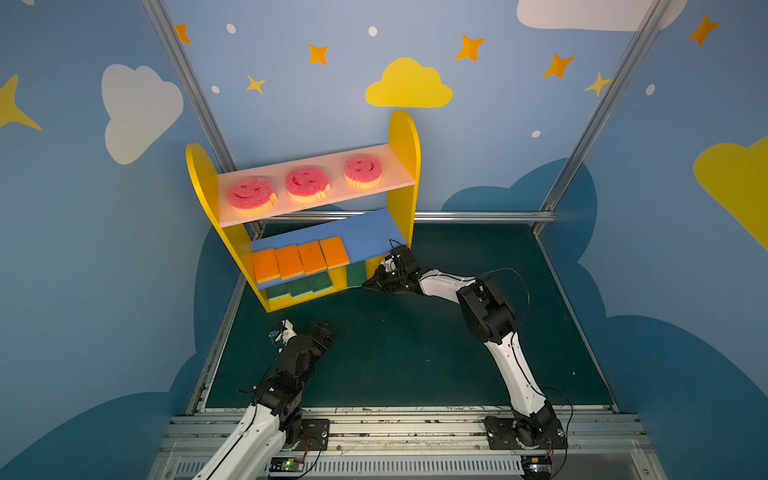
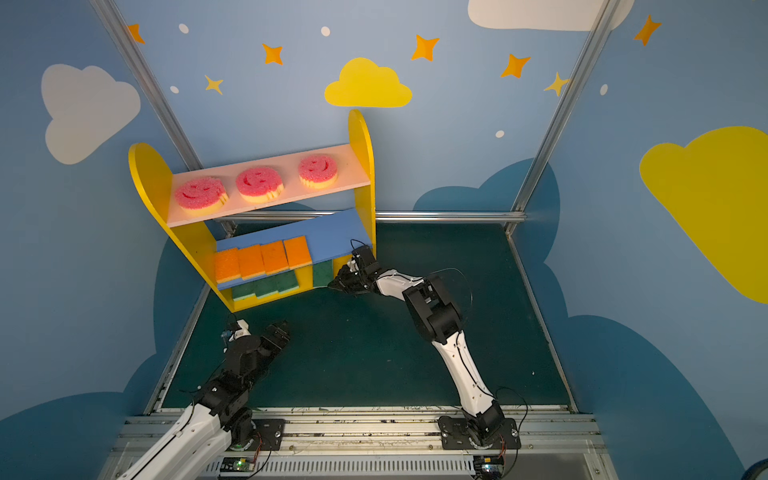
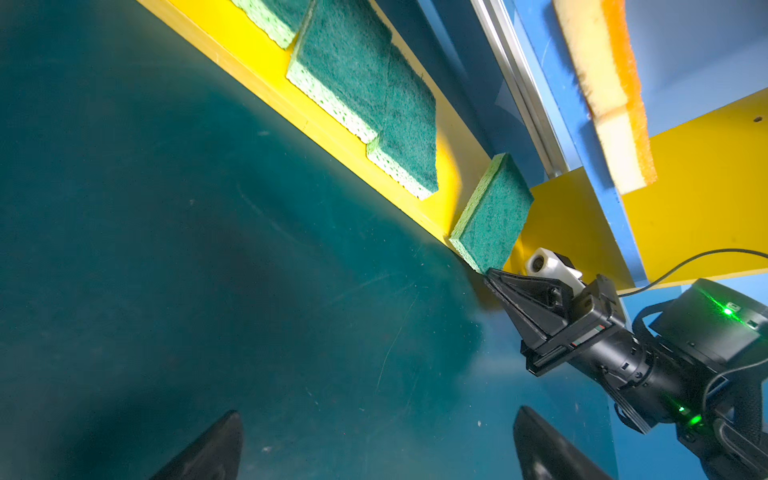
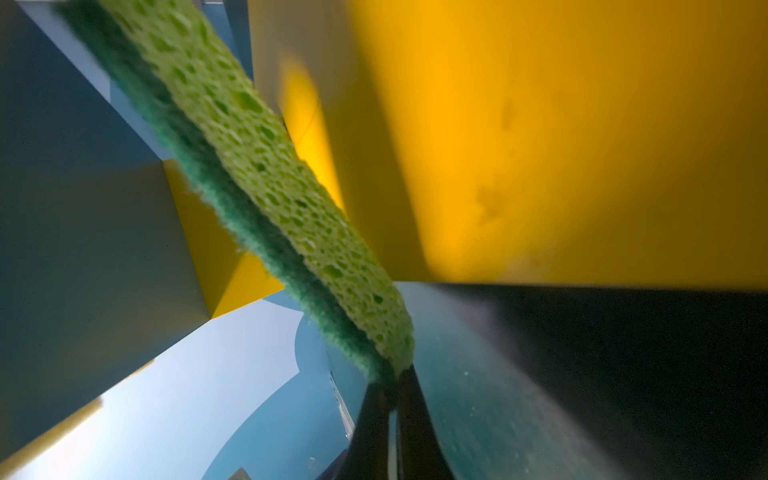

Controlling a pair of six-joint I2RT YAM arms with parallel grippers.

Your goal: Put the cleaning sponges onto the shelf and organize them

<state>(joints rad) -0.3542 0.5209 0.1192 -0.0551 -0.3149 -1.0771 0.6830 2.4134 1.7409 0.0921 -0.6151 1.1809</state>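
The green sponge shows porous, pale foam backed by a fuzzy dark scouring layer. The shelf looks smooth, painted, faintly glossy; the worktop is matt and scuffed. Pink sponges look coarse.

Round sponges on upper board, rectangular sponges on lower board and base, upright sponge rightmost.

The bench before the shelf lies open and the blue board is free right of the orange sponges, but three green sponges fill the base and a tilted green sponge blocks its right end.
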